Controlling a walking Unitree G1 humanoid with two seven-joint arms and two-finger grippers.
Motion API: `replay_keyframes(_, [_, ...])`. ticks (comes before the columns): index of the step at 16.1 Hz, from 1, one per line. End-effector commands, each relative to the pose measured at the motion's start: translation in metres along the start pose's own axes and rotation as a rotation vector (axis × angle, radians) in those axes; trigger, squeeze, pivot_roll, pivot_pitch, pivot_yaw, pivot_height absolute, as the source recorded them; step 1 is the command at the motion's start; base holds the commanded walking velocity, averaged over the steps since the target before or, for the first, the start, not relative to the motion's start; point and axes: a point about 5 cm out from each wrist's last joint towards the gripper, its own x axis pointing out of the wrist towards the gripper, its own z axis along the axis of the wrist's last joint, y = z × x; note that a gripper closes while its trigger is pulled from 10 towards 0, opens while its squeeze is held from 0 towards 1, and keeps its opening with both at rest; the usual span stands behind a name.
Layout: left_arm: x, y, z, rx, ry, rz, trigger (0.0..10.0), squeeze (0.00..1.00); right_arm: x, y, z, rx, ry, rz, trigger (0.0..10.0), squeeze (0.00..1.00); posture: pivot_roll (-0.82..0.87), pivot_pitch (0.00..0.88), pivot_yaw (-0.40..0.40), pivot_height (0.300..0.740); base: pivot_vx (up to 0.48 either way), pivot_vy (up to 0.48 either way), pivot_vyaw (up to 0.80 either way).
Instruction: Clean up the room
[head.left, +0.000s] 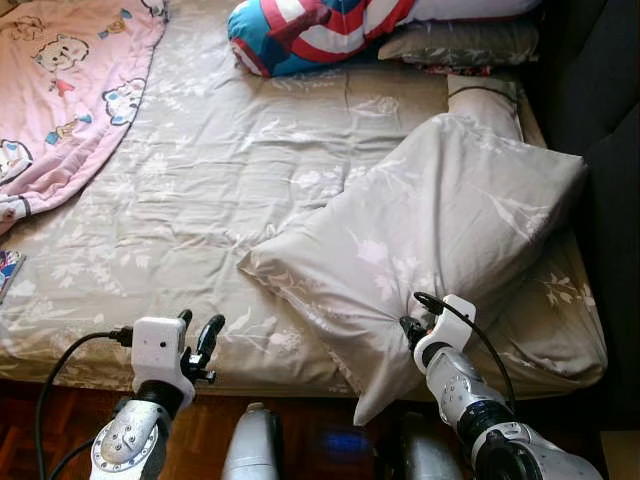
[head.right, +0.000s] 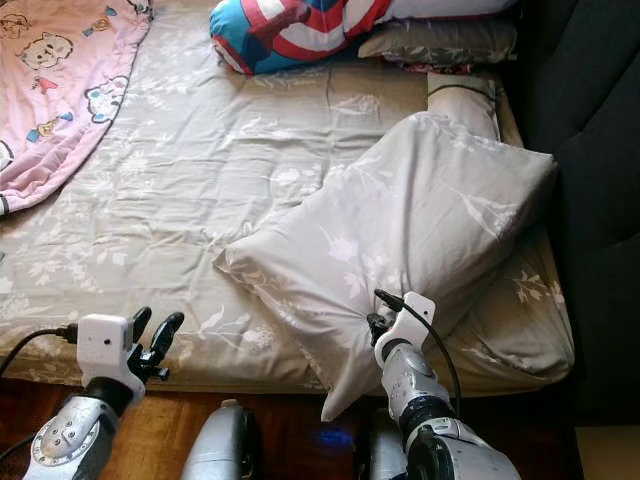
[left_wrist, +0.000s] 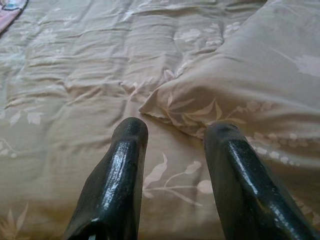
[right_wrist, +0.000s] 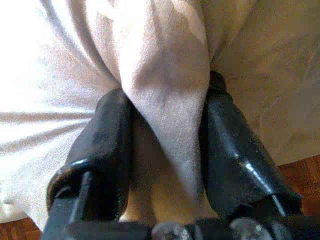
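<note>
Right pincer (head.left: 412, 328), lower centre-right of the left eye view, pinches the near corner of the grey pillow (head.left: 440, 230), whose long axis runs up-right across the bed (head.left: 200, 180). Left pincer (left_wrist: 175, 150) is spread, empty, short of it. No legible writing.

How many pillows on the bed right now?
3: big grey pillow in the right gripper; shield-print pillow and dark pillow at the head. More may be hidden.

Daylight, sharp overall; right wrist view blown out w/ glare, 1 side; floor dim.
</note>
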Motion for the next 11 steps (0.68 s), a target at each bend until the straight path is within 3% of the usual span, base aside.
replay_keyframes(1, [-0.003,0.003,-0.003,-0.008,0.025,0.010,10.0,0.00,-0.005,-0.011,-0.034,0.013,0.124,-0.040,0.0,0.00,0.19,0.332,0.071,0.663,0.000,0.000,0.00])
replay_keyframes(11, [0.002,-0.001,-0.010,-0.028,0.026,0.019,10.0,0.00,-0.007,-0.023,-0.034,0.022,0.103,-0.060,0.0,0.00,0.15,0.270,0.040,0.663,0.000,0.000,0.00])
